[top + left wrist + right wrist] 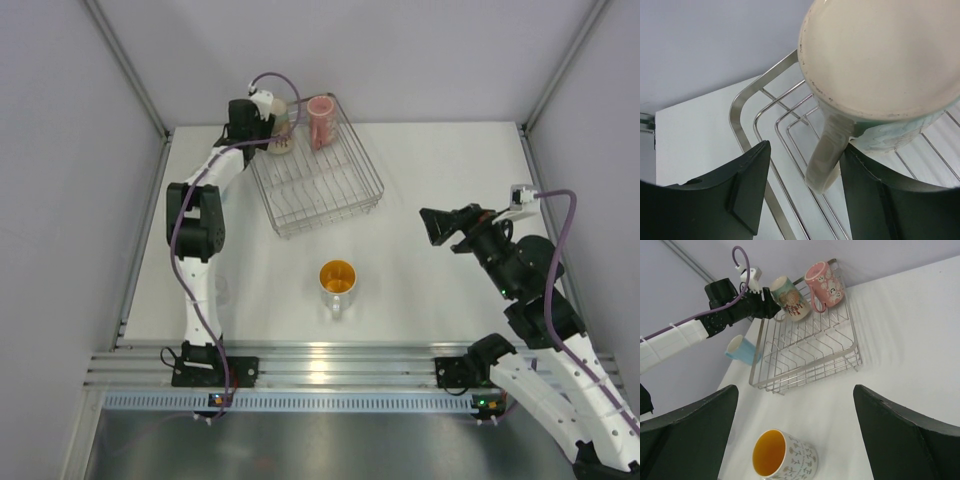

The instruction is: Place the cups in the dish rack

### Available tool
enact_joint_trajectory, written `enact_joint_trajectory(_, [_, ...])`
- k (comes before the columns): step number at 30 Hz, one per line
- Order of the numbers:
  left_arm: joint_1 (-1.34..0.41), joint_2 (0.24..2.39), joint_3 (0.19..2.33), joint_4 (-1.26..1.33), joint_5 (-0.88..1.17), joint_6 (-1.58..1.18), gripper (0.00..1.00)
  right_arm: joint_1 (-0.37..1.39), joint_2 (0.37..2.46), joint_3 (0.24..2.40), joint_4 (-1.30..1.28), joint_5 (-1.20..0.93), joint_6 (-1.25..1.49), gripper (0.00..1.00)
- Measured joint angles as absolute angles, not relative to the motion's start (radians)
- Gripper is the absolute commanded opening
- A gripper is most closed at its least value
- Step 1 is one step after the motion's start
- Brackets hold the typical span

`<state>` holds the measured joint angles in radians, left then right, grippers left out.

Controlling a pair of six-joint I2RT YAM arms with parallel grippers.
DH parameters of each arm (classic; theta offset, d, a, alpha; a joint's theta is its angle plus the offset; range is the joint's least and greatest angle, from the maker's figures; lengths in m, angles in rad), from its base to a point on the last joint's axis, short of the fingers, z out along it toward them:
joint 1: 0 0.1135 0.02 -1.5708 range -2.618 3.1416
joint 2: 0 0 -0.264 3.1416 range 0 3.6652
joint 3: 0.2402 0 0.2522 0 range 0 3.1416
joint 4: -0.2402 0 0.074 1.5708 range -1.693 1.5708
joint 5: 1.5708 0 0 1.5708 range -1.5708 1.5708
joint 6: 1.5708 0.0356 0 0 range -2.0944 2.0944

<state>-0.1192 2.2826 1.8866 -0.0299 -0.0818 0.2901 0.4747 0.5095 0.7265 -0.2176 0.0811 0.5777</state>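
Note:
The wire dish rack sits at the back of the table. A pink cup rests in its far corner. Beside it a cream mug sits in the rack, and my left gripper is open around its handle, which lies close to the right finger with a clear gap to the left one. A pale patterned mug with an orange inside stands upright on the table in front of the rack. My right gripper hangs wide open above and to the right of it, holding nothing.
A light blue cup stands on the table just outside the rack's left side, near the left arm. The table's back edge and grey walls are close behind the rack.

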Motion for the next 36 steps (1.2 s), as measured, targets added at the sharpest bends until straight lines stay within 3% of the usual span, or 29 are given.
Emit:
enact_joint_trajectory(9, [-0.118,2.193,1.824,-0.022,-0.057,0.235,0.67,0.475,0.493,0.727,-0.233,0.066,0.6,0.99])
enact_joint_trajectory(21, [-0.142,1.942,1.66,-0.011,0.031,0.133,0.66,0.475,0.495,0.73,-0.269,0.033,0.628,0.99])
enact_joint_trajectory(31, [-0.314,1.604,1.498,-0.186,0.13,-0.012,0.64,0.475,0.624,0.823,-0.392,-0.022,0.536,0.99])
enact_joint_trajectory(36, [-0.375,1.394,1.315,-0.213,0.212,-0.134,0.64,0.475,0.758,0.907,-0.458,-0.123,0.488,0.92])
